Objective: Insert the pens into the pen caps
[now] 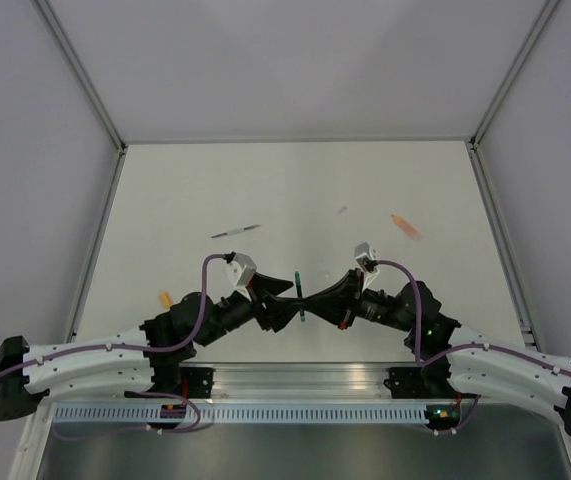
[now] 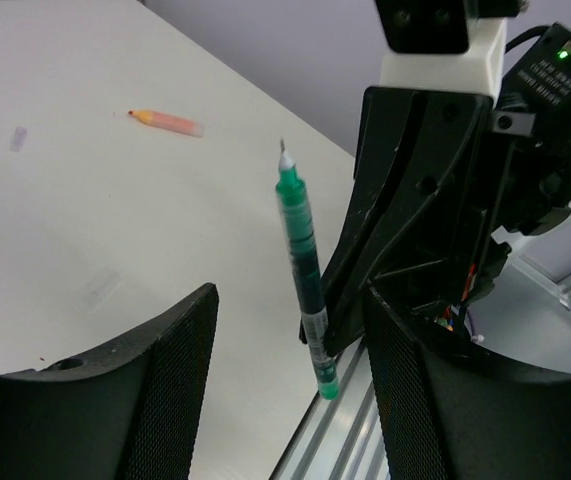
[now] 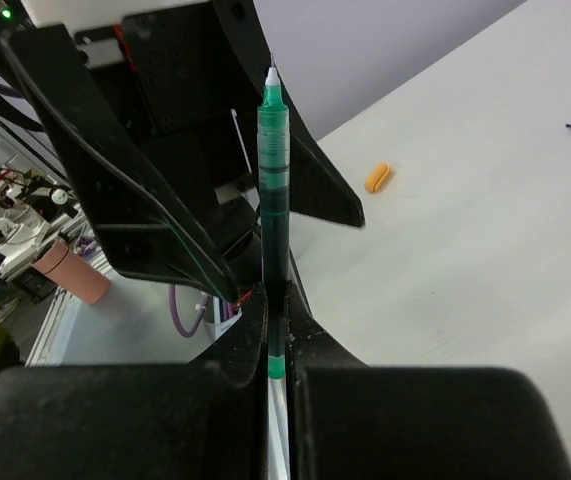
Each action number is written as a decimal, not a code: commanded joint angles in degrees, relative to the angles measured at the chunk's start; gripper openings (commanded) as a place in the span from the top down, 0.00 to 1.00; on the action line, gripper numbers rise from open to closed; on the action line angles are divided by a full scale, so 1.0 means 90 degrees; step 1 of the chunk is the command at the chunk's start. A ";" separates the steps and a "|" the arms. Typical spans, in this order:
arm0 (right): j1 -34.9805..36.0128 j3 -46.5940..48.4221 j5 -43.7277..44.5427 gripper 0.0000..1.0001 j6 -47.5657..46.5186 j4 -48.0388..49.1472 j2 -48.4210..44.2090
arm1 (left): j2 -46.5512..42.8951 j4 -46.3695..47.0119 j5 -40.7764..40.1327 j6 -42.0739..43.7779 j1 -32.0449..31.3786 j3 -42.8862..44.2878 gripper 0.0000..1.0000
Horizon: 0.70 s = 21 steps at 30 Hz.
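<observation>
Left gripper (image 2: 290,300) nearest lens: jaws apart, standing each side of green pen (image 2: 301,262), not touching it as far as I see. Pen level, bare tip toward back of table, held above table (image 2: 85,220). Right gripper (image 3: 277,305) clenched on pen rear part. My worry: if left jaws close off-centre, they push pen, and it tilts or slips from right grip.

Green pen (image 2: 305,265) level, orange marker (image 2: 165,121) beyond

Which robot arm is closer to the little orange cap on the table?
Left. The orange cap lies close beside the left arm. The right arm, holding the green pen, is far off on the other side.
</observation>
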 commanded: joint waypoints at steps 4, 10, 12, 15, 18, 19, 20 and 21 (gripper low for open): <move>0.0061 0.0150 0.0130 1.00 -0.0191 0.0291 -0.0193 | 0.0435 0.0259 0.0304 -0.0251 0.0023 0.0279 0.44; 0.0119 0.0276 0.0052 1.00 -0.0269 0.0174 0.0110 | 0.0221 0.0376 0.0226 -0.0251 0.0013 0.0143 0.50; 0.0139 0.0287 0.0052 1.00 -0.0269 0.0184 0.0169 | -0.0051 0.0503 0.0167 -0.0270 0.0023 -0.0022 0.48; 0.0188 0.0316 0.0071 1.00 -0.0260 0.0213 0.0237 | -0.0335 0.0523 -0.0028 -0.0271 0.0013 -0.0140 0.46; 0.0246 0.0316 0.0091 1.00 -0.0240 0.0271 0.0286 | -0.0385 0.0533 -0.0116 -0.0231 0.0013 -0.0170 0.47; 0.0266 0.0316 0.0110 1.00 -0.0240 0.0301 0.0296 | -0.0346 0.0533 -0.0087 -0.0231 0.0013 -0.0170 0.47; 0.0276 0.0306 0.0120 1.00 -0.0240 0.0320 0.0306 | -0.0307 0.0533 -0.0068 -0.0231 0.0013 -0.0160 0.47; 0.0295 0.0306 0.0139 1.00 -0.0240 0.0330 0.0296 | -0.0268 0.0533 -0.0048 -0.0251 0.0013 -0.0131 0.48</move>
